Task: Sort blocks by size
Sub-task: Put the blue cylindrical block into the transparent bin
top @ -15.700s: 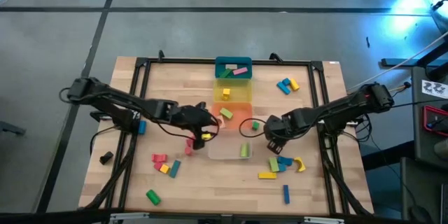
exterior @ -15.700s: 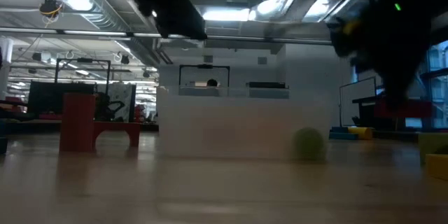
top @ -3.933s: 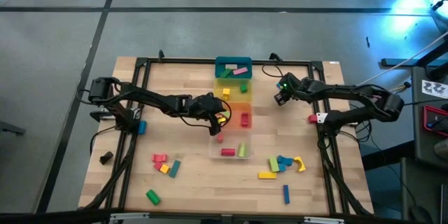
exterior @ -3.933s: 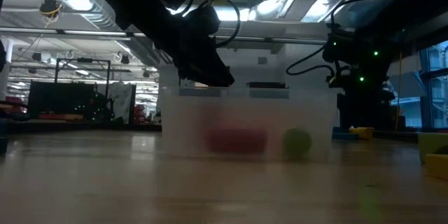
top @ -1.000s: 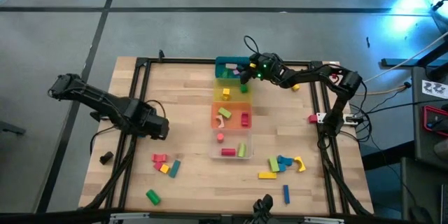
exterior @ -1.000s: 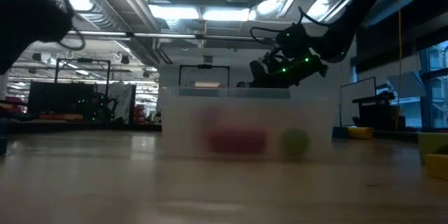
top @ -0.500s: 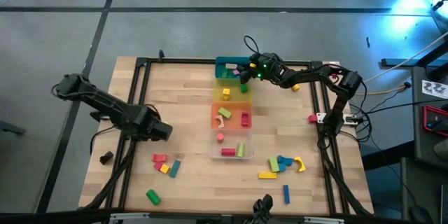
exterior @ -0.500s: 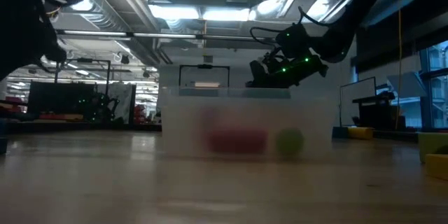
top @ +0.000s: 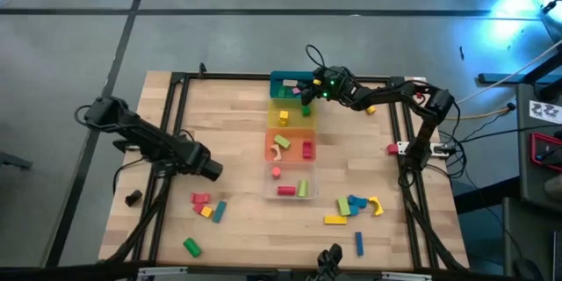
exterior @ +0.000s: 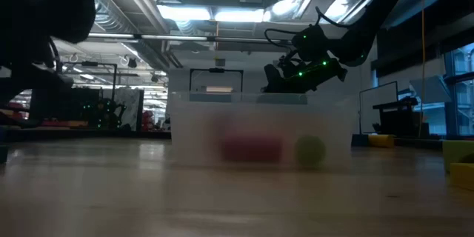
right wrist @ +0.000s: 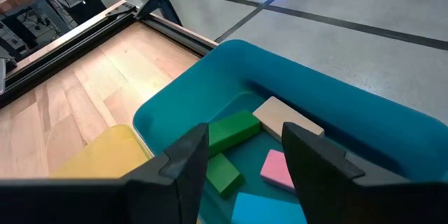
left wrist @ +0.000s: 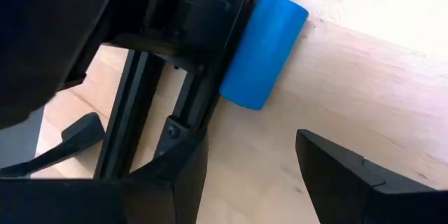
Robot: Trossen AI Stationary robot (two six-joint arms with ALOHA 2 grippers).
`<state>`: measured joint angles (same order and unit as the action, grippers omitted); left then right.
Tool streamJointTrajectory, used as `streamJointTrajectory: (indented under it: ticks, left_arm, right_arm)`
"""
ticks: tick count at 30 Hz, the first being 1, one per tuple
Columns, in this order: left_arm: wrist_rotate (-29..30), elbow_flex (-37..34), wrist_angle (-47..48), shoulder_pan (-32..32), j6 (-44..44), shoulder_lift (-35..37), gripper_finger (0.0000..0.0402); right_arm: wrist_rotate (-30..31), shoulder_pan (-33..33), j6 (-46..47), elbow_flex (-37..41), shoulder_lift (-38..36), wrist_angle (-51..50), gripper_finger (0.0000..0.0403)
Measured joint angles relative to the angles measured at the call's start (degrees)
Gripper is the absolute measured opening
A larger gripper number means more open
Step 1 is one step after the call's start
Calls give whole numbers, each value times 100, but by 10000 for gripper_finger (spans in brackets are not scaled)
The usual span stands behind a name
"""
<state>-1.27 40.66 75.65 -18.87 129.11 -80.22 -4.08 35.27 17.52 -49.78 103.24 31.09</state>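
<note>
From above, my right gripper (top: 303, 90) hangs over the teal bin (top: 283, 80) at twelve o'clock of the table; I should pull straight up, clear of its rim. My right wrist view alone shows my fingers parted, empty, with green, tan and pink blocks (right wrist: 243, 148) inside. My left gripper (left wrist: 248, 171), spread open, faces a blue cylinder (left wrist: 264, 50).

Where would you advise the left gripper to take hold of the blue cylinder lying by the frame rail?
Probably across the curved sides of the blue cylinder at mid-length, coming from above. It lies flat, one side close to the black frame rail, so the open left gripper should straddle it carefully.
</note>
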Motion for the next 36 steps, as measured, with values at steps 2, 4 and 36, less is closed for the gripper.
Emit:
streamJointTrajectory:
  ticks: [2, 4, 36]
  left_arm:
    - [13, 0, -38, 0, 10, -181, 200]
    - [32, 0, -28, 0, 37, -373, 200]
    - [571, 35, -704, 11, 422, -1944, 200]
  right_arm:
    - [0, 0, 0, 0, 0, 2, 184]
    - [0, 0, -2, 0, 0, 4, 184]
    - [-7, 0, -293, 0, -2, 10, 184]
